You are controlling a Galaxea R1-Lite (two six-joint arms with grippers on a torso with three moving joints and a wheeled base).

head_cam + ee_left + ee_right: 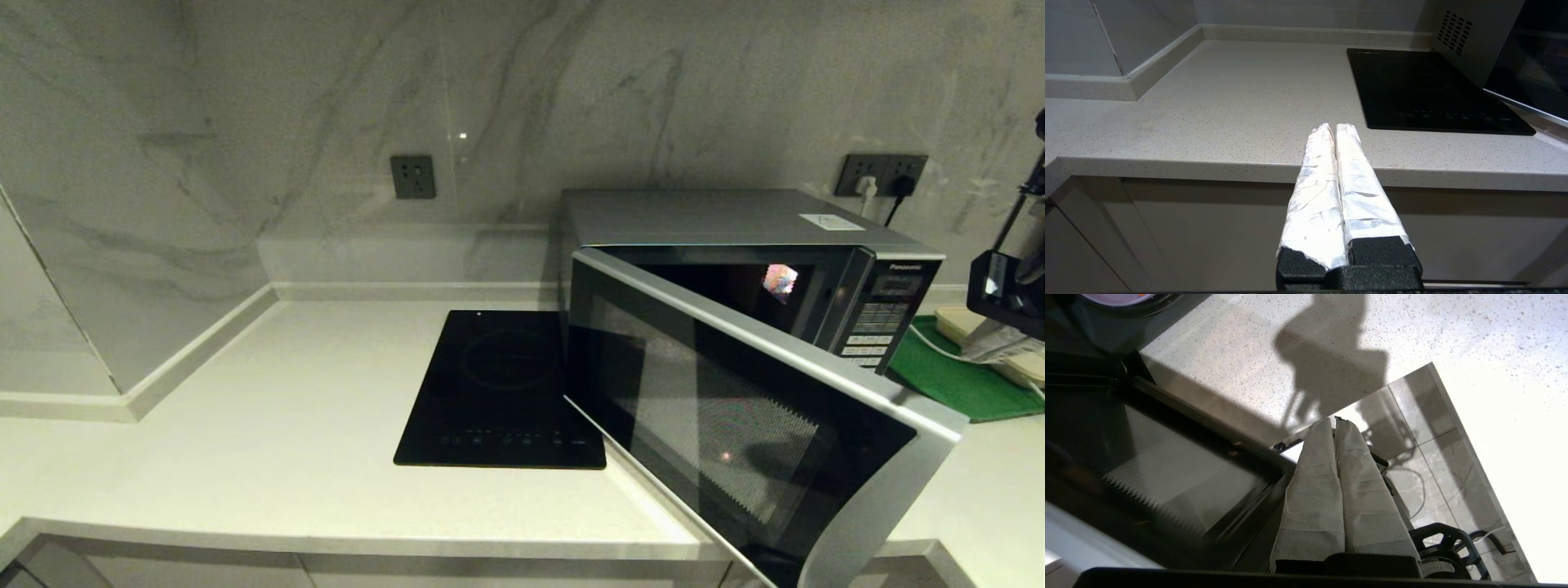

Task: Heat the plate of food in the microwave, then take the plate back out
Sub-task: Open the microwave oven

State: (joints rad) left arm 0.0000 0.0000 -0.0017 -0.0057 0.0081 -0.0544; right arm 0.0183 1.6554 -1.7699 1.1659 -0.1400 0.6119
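Lilac plate (1116, 297) sits inside microwave (735, 245) | door (751, 408) half open | right claw (1336, 424) clenched, empty, beside door edge | left claw (1331, 130) clenched, parked at counter (1229, 102) front | push door steadily further open.

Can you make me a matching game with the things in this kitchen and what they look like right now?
Things:
1. microwave door
2. left pincer
3. induction cooktop
4. green mat

States or places:
A. flat and black, set in the counter on the microwave's left
B. swung open
C. shut, holding nothing, at the counter's front edge
D. on the microwave's right

Pairs: 1-B, 2-C, 3-A, 4-D
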